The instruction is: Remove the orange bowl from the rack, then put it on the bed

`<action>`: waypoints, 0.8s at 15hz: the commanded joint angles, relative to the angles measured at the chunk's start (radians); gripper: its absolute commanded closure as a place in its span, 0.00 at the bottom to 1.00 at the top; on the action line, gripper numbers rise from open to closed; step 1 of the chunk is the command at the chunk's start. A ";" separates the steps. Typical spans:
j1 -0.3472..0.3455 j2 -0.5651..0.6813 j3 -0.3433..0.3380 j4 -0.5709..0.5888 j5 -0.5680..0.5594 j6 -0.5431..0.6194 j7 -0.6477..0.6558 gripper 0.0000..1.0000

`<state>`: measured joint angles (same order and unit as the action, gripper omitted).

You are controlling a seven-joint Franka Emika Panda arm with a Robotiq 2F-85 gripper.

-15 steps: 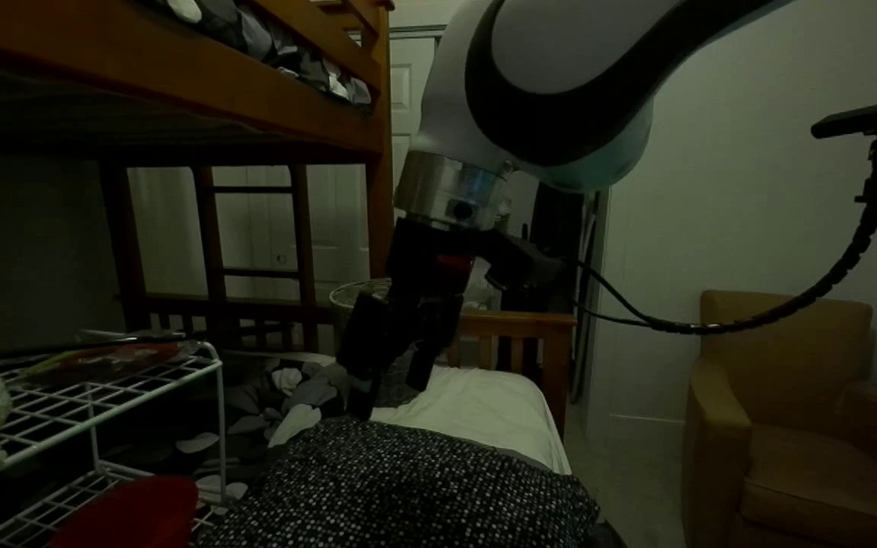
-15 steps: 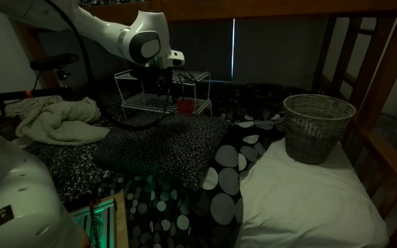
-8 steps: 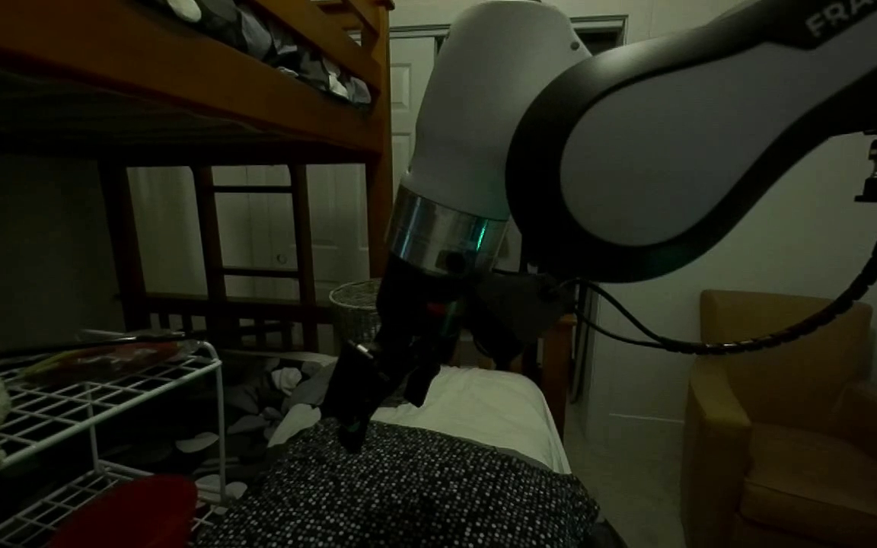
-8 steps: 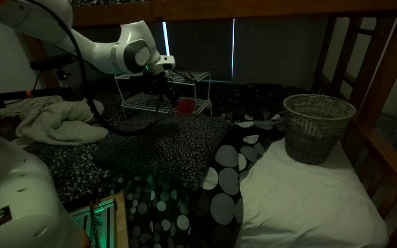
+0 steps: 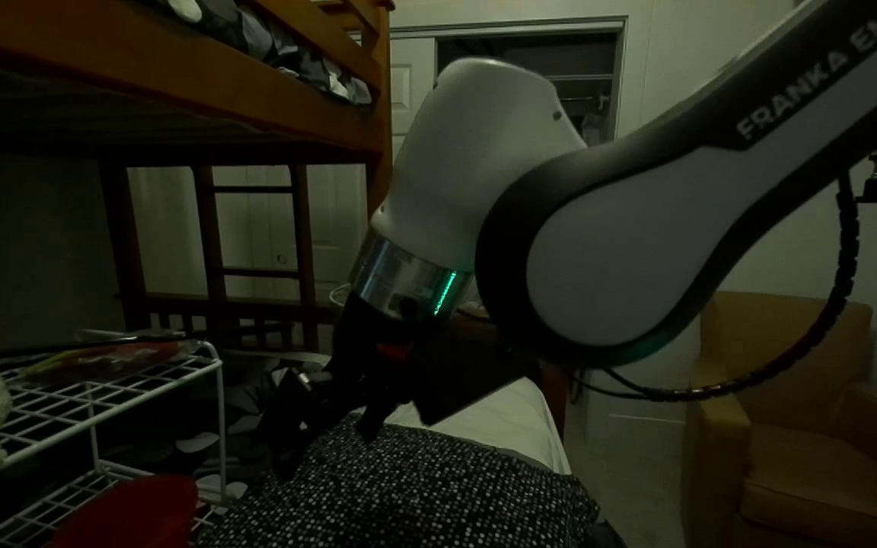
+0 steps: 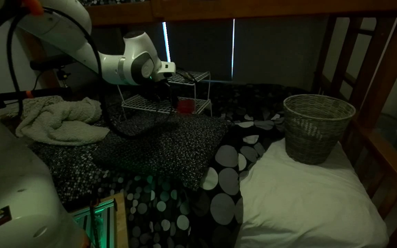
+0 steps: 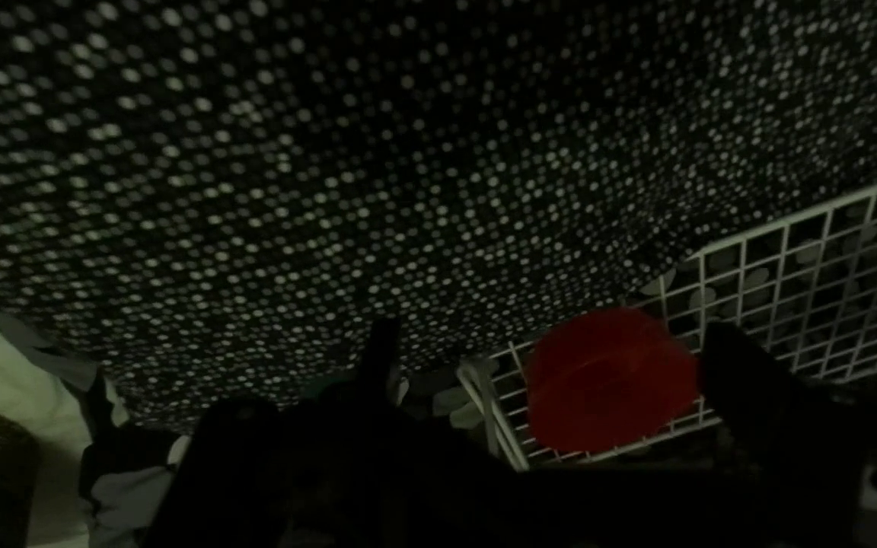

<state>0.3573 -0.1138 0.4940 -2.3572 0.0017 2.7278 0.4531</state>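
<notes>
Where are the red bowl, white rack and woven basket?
Red bowl (image 7: 610, 382), in the wrist view: its middle.
White rack (image 5: 113, 412), in an exterior view: upper shelf's rail.
Woven basket (image 6: 313, 139), in an exterior view: outer wall.

Rack (image 5: 96, 419) partial in every view

There is one bowl (image 7: 610, 380) and one rack (image 5: 115, 412), and the rack has two shelves (image 6: 146, 103). There is one bunk bed (image 6: 227, 155), with one ladder (image 5: 301, 251), on which two rungs (image 5: 259, 272) show. Count one basket (image 6: 314, 137), one blanket (image 6: 60, 120) and one armchair (image 5: 789, 403). One robot arm (image 5: 621, 251) bears one end effector (image 7: 553, 327), which has two fingers (image 7: 743, 373). Two strips of light (image 6: 233, 51) show in an exterior view.
</notes>
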 commanded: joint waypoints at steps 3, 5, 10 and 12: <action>-0.133 0.001 0.116 0.000 -0.435 0.026 0.404 0.00; -0.140 0.078 0.150 0.075 -0.609 -0.052 0.520 0.00; -0.103 0.126 0.140 0.085 -0.530 -0.013 0.426 0.00; -0.105 0.156 0.119 0.117 -0.701 -0.039 0.591 0.00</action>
<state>0.2526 0.0267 0.6299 -2.2623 -0.5514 2.7115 0.8955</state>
